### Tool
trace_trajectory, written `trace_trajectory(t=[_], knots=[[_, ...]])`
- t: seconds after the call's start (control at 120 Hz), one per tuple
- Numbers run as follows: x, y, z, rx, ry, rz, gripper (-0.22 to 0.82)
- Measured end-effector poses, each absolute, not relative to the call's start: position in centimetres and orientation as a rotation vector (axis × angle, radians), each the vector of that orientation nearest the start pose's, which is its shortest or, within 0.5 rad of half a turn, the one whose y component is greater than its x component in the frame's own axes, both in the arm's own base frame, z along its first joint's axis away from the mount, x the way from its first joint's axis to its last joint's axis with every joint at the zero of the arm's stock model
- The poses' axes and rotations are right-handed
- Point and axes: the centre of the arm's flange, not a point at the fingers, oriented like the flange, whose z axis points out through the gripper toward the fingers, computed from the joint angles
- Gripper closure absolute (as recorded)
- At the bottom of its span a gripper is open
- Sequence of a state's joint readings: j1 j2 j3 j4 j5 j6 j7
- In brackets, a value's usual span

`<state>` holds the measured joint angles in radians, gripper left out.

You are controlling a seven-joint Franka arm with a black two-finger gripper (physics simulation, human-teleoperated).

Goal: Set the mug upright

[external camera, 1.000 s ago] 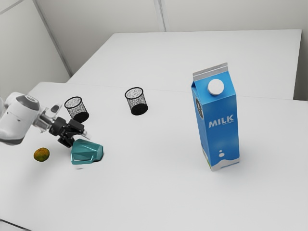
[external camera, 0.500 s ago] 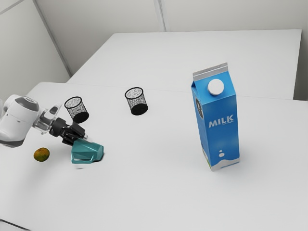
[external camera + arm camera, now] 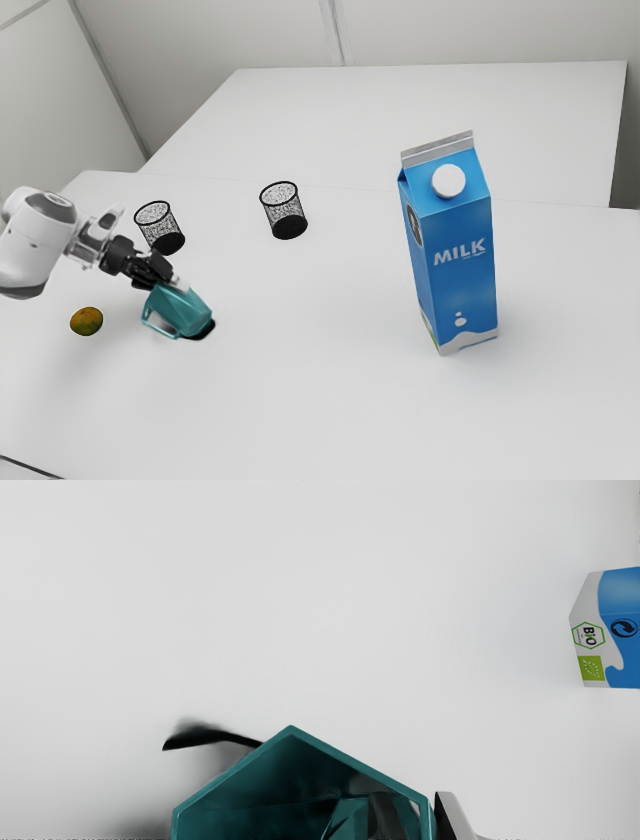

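Observation:
The gripper (image 3: 168, 280) reaches down from the exterior view's left to the teal mug (image 3: 182, 310). That mug leans at a slant, its handle toward the exterior view's left and its lower end near a dark patch on the table. In the wrist view the open mouth of the mug (image 3: 300, 780) faces the camera. The gripper (image 3: 419, 816) is shut on the mug's wall, one finger inside the mouth and the other against the outside. Part of the mug is cut off by the wrist view's edge.
A blue milk carton (image 3: 460, 260) stands upright toward the exterior view's right. Two black mesh cups (image 3: 160, 228) (image 3: 284, 211) stand beyond the mug, and an orange fruit (image 3: 87, 321) lies beside it on the white table (image 3: 330, 390).
My gripper first came down onto the mug and took hold of its wall. The mug has since tilted and turned, its mouth end rising and its handle swinging out to the exterior view's left.

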<state>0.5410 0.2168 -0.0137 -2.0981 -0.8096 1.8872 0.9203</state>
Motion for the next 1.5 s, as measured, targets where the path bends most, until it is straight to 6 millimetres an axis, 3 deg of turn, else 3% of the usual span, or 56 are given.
trace_trajectory(t=[0.158, 0.442, 0.625, 0.875, 1.008, 1.292, 1.5], knots=[[48.6, 22.1, 32.2, 2.35, 0.033, 0.225, 0.78], [48.0, 20.2, 35.9, 2.378, -0.041, 0.275, 0.79], [48.6, 17.2, 40.2, 2.445, -0.185, 0.29, 0.79], [49.8, 12.0, 43.4, 2.641, -0.428, 0.133, 0.79], [50.6, 8.8, 43.9, 2.744, -0.519, 0.077, 0.79], [52.1, 5.8, 44.0, 2.963, -0.589, 0.097, 0.79], [50.9, 3.0, 43.3, 3.071, -0.589, 0.141, 0.79]])
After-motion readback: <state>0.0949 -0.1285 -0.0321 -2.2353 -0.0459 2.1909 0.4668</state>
